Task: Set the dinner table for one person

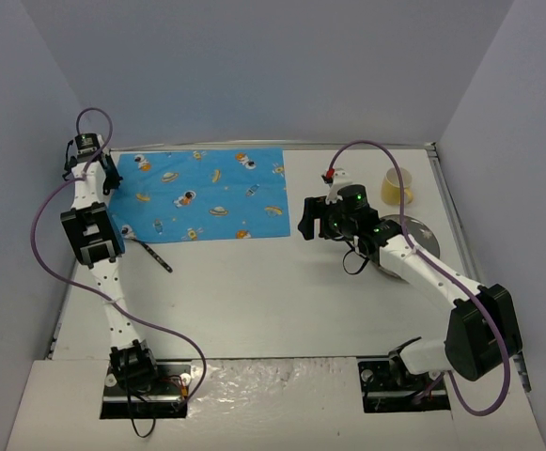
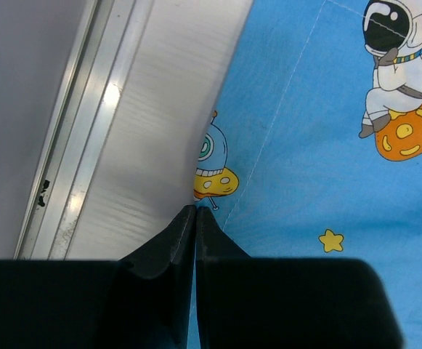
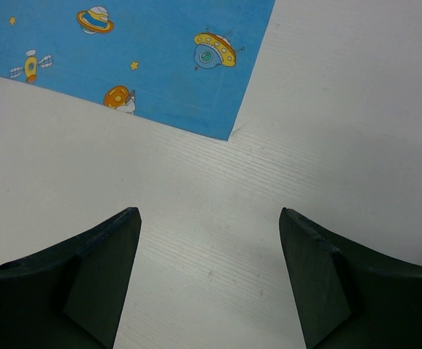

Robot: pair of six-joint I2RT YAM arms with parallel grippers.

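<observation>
One mat [image 1: 207, 193], cup [image 1: 397, 188], plate [image 1: 426, 235], utensil [image 1: 157, 256]

Behind the right tool [image 3: 207, 212], its arm covered much of the round grey metal plate [image 1: 423, 233]. Whether the left tool [image 2: 196, 211], tips pressed together, pinched the blue cartoon-print cloth mat [image 2: 319, 145] beneath them could not be told. The thin dark utensil [image 1: 152, 255] at the mat's near edge was too small to identify.

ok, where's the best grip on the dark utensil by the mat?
Probably mid-shaft from straight above, jaws across its width. The dark utensil lies flat and diagonal on the dinner table, bare tabletop either side, so a side approach has nothing to catch.
</observation>
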